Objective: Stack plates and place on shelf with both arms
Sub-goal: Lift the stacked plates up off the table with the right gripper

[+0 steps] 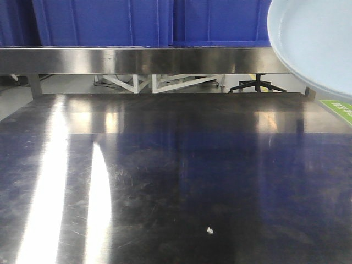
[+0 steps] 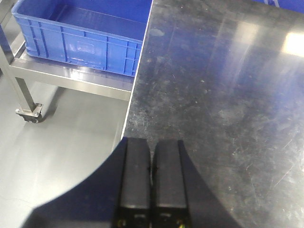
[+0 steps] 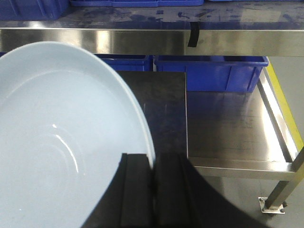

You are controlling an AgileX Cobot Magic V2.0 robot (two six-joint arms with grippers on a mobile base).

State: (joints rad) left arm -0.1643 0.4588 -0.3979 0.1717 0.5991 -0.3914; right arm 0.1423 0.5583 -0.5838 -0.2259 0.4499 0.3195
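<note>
Wrist views: two matching black end effectors, only the finger ends and housing in frame.

Left end effector (image 2: 152, 142): two flat, rectangular black fingers (image 2: 137, 175) set side by side, top corners slightly rounded, thin dark seam between them. Faces are matte with a faint grey sheen. One small brass-coloured dot sits low on each finger near the frame edge, too small to tell whether it is a screw. The dark housing behind flares out to both sides in a curved outline, soft and out of focus. Right end effector (image 3: 153, 159): same build, black fingers (image 3: 137, 190) with a raised vertical ridge along each outer edge, and the same broad, blurred dark housing spreading below.
</note>
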